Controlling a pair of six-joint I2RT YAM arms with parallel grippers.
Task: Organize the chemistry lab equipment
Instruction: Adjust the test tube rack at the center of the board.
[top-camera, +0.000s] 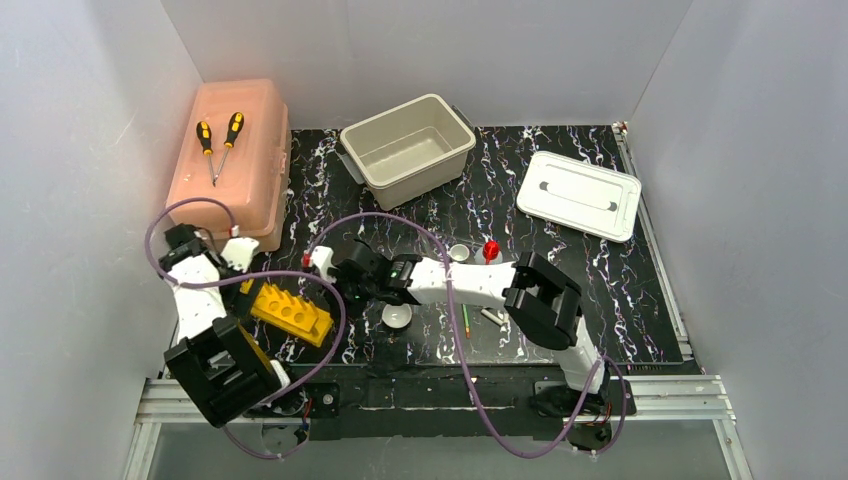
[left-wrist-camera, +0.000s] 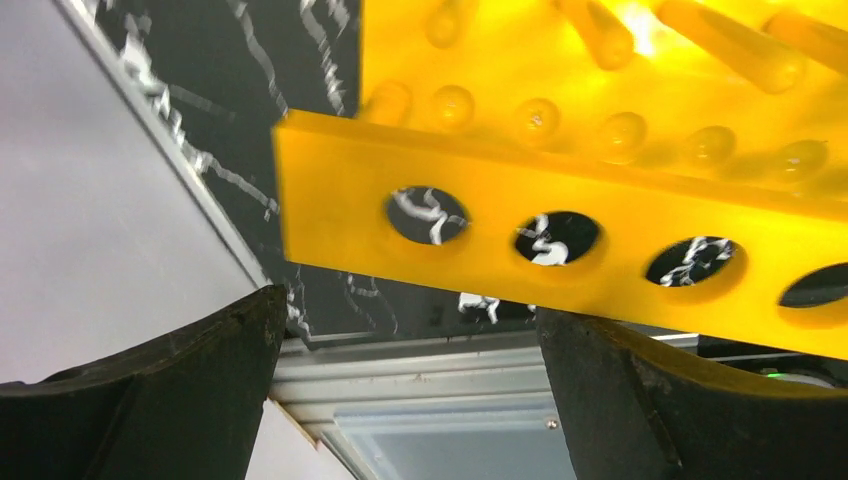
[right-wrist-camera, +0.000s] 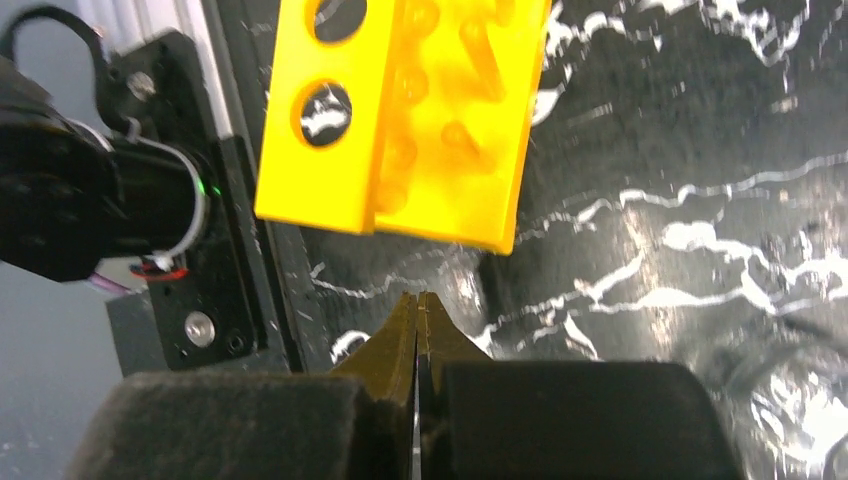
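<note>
Right wrist: yellow rack (right-wrist-camera: 340, 150) just beyond closed right claw (right-wrist-camera: 417, 310)

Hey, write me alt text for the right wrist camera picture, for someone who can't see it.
The right claw, fingers pressed shut with nothing visible between them, points toward a yellow tube rack just beyond it on a black, white-veined mat. The rack's two round holes that show are empty.

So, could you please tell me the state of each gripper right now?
Left gripper: open, holding nothing.
Right gripper: closed, apparently empty.
</note>
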